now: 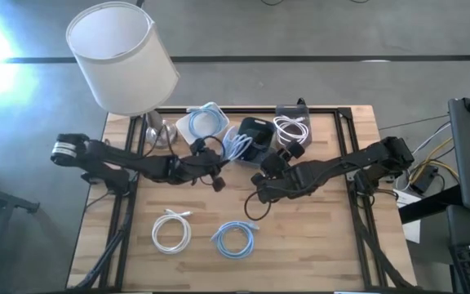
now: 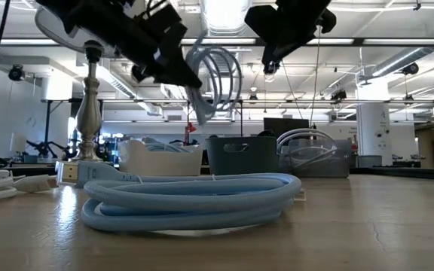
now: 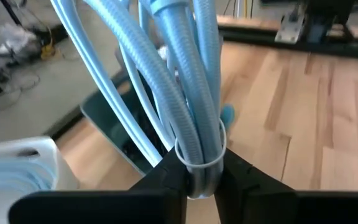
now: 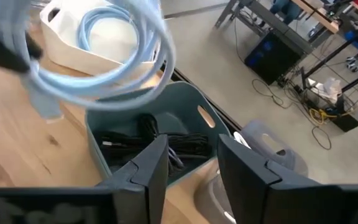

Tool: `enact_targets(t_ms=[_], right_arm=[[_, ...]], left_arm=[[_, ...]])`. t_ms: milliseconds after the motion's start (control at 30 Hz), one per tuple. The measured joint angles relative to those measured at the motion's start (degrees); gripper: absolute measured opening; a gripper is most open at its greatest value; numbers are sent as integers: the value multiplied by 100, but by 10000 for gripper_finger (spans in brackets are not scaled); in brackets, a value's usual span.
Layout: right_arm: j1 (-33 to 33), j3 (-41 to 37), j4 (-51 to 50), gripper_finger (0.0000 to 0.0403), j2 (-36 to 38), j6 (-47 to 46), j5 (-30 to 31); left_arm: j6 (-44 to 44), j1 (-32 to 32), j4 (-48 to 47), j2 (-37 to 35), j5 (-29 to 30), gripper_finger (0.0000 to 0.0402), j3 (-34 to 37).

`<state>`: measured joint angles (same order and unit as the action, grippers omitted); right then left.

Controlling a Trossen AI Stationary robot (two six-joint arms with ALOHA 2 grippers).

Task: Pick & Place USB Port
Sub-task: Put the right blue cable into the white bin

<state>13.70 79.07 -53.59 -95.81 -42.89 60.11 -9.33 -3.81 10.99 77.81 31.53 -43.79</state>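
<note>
My left gripper (image 1: 221, 162) is shut on a light blue coiled cable (image 1: 237, 145) and holds it in the air near the bins; in the low view the coil (image 2: 214, 78) hangs beside the gripper (image 2: 168, 64). My right gripper (image 1: 261, 173) hovers open and empty close by, its fingers (image 4: 148, 165) above the dark teal bin (image 4: 166, 134). The held coil (image 4: 98, 59) also shows in the right wrist view. A second blue coil (image 1: 233, 238) and a white coil (image 1: 171, 230) lie flat on the table. My left gripper pinches the blue coil's bundled strands between its two fingers, right at the thin tie (image 3: 201, 167) that binds them. Several strands run together through the hold. The coil is lifted clear of the table, and its loop (image 3: 166, 74) stands out beyond the fingertips.
Three bins stand along the far edge: a white one (image 1: 202, 122) with a blue cable, the teal one (image 1: 255, 135) with black cables, and a grey one (image 1: 292, 126) with a white cable. A lamp (image 1: 121, 57) stands at the far left corner.
</note>
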Motion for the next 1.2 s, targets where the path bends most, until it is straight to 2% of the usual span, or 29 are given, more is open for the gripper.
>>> enact_targets(t_ms=[200, 300, 367, 567, 633, 767, 967, 1200], right_arm=[[-31, -60, 1, 133, 3, -18, -14], [-35, -66, 20, 129, 4, -17, -17], [-56, -66, 44, 127, 4, -17, -16], [-167, -66, 71, 132, 4, -17, -17], [-177, -66, 89, 134, 4, -17, -18], [-192, -69, 95, 132, 4, -15, -21], [-199, -130, 176, 122, 4, 0, -31], [-216, -249, 202, 116, 7, 7, -34]], left_arm=[[484, 263, -199, -644, -45, 50, -4], [328, 642, -221, -781, -632, 49, -4], [206, 907, -260, -757, -1002, 49, -4], [163, 1526, -243, -225, -1048, 50, -2], [169, 1677, -177, -15, -931, 50, -2], [286, 1883, -189, 313, -311, 50, -2], [298, 1971, -198, 490, -220, 50, -2], [171, 1837, -193, 487, 303, 51, -2]])
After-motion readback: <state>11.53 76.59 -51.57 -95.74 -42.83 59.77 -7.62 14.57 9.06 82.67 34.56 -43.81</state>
